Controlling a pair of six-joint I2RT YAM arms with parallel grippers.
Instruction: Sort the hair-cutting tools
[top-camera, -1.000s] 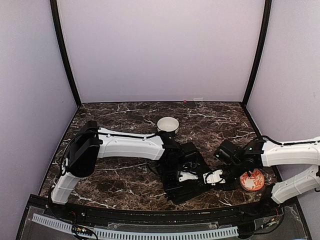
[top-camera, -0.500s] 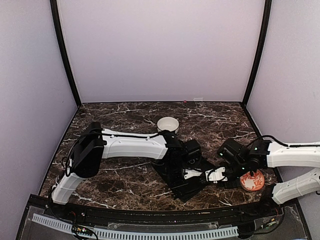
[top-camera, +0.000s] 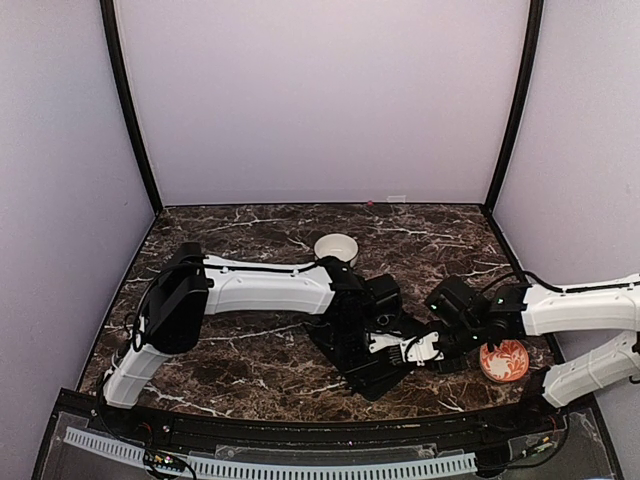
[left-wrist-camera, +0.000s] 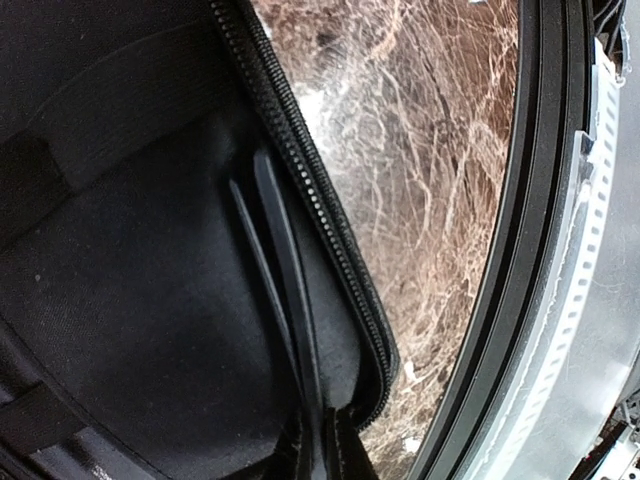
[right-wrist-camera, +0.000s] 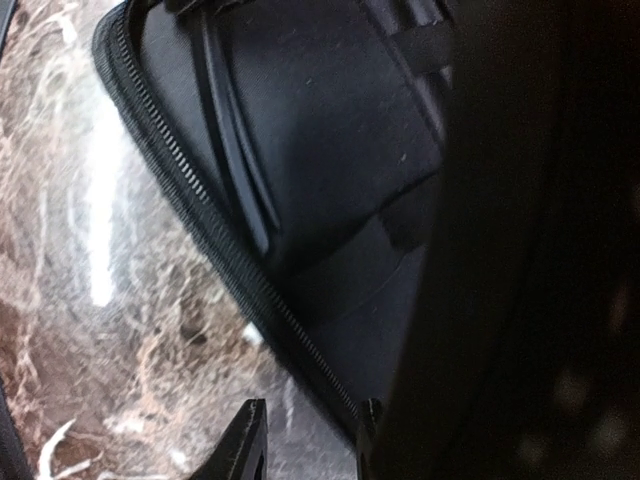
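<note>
An open black case (top-camera: 352, 352) lies in the middle of the table. Inside it, the left wrist view shows one thin black hair-cutting tool with two prongs lying along the zippered rim (left-wrist-camera: 318, 205). Its near end runs in between the fingers of my left gripper (left-wrist-camera: 328, 452), which is shut on it. My left gripper (top-camera: 378, 343) hovers low over the case. My right gripper (right-wrist-camera: 308, 442) is open, and its two fingertips straddle the case's zippered edge (right-wrist-camera: 205, 225). From above, the right gripper (top-camera: 412, 349) sits at the case's right side.
A white round bowl (top-camera: 337, 247) stands behind the case. An orange patterned dish (top-camera: 503, 360) sits at the right, under the right arm. The black front rail (left-wrist-camera: 520, 260) of the table runs close to the case's near corner.
My right gripper has opened and moved left onto the case's edge. The case has shifted and turned a little under the left arm, whose gripper stays shut.
</note>
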